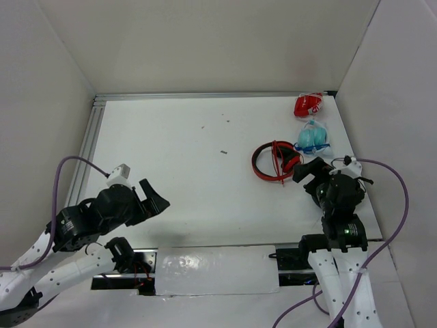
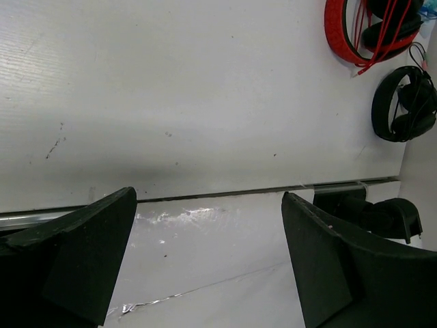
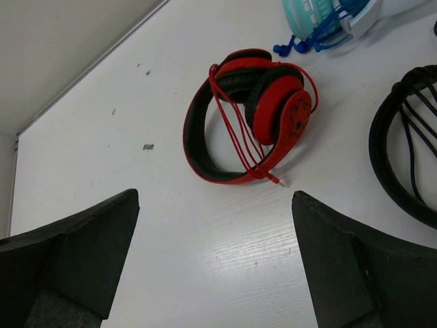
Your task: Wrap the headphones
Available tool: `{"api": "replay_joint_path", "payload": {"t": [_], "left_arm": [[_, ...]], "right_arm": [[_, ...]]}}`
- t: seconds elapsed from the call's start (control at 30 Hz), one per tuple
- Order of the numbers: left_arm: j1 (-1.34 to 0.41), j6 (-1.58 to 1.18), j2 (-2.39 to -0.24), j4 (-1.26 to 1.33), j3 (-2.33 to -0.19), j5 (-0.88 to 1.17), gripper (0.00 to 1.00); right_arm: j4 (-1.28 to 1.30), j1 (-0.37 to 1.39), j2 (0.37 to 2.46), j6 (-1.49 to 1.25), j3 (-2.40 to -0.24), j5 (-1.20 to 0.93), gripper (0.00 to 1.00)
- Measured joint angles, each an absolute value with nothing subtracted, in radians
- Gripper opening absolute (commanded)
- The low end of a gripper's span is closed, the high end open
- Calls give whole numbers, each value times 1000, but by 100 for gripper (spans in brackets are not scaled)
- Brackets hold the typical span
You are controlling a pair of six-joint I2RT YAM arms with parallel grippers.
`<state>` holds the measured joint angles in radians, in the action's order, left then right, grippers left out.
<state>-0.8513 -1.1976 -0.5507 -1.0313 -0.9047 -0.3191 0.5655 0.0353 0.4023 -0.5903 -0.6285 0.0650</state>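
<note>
Currently both pairs of jaws stand wide apart, empty. My right gripper (image 3: 215,263) hovers just short of the headphones (image 3: 205,147), which lie flat at the table's (image 1: 171,150) right, cable draped across the band. It looks lined up for a grab, I judge. Left gripper (image 2: 208,253) sits well apart.

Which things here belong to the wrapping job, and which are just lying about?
Job: red headphones.
Lying about: black headphones; teal headphones; small red packet.
</note>
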Motion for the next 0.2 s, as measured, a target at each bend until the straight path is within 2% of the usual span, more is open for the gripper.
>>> {"api": "replay_joint_path", "payload": {"t": [0.2], "left_arm": [[-900,-1216,-568,-1046,-892,-341,99]], "right_arm": [[577,35,350,-598,-628,119,100]]}}
